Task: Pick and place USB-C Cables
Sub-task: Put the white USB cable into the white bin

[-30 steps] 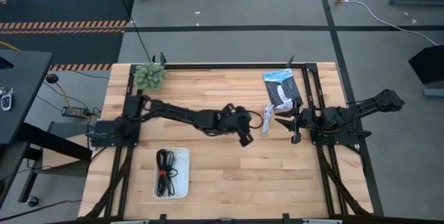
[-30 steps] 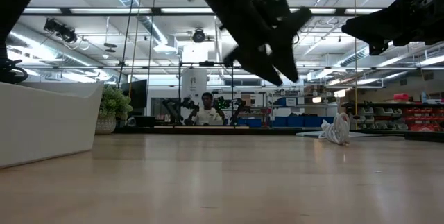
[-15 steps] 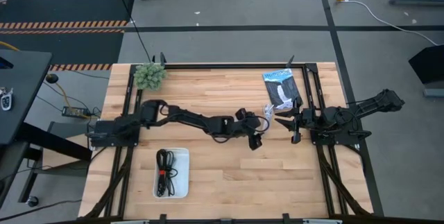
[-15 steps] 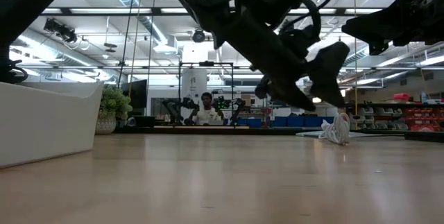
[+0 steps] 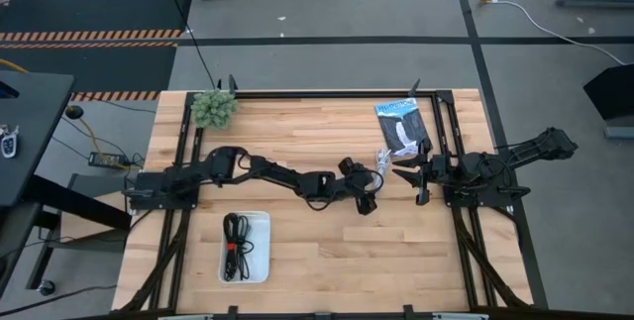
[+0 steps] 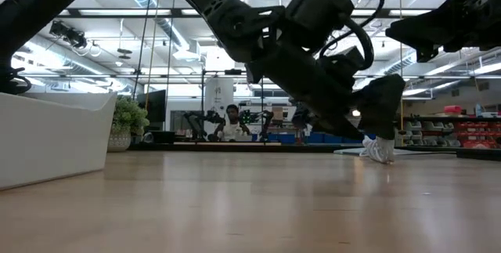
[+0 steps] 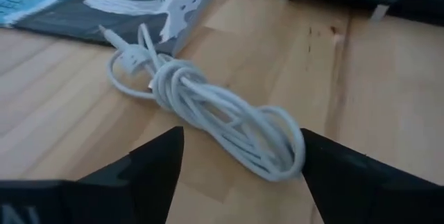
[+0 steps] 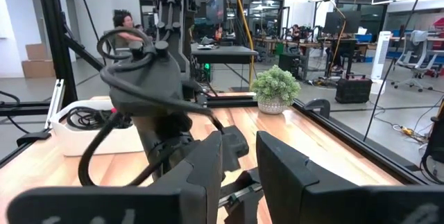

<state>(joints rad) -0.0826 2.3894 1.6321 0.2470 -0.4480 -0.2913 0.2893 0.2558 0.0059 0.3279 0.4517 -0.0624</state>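
Left tool (image 7: pixel 236 158) spread wide, empty, straddling white cable (image 7: pixel 208 109) on tabletop (image 7: pixel 83 120) beside packet (image 7: pixel 90 2). Risk: loose loops slip from pinch, or plug end drags packet. Right tool (image 5: pixel 416 177) parked at right edge, fingers barely apart.

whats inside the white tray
A black coiled cable bundle lies in the white tray. Whether it is one cable or two, and what lies beneath the coils, cannot be told.

High view straight down on table (image 5: pixel 317 251); low view level across it; wrist views close, forward
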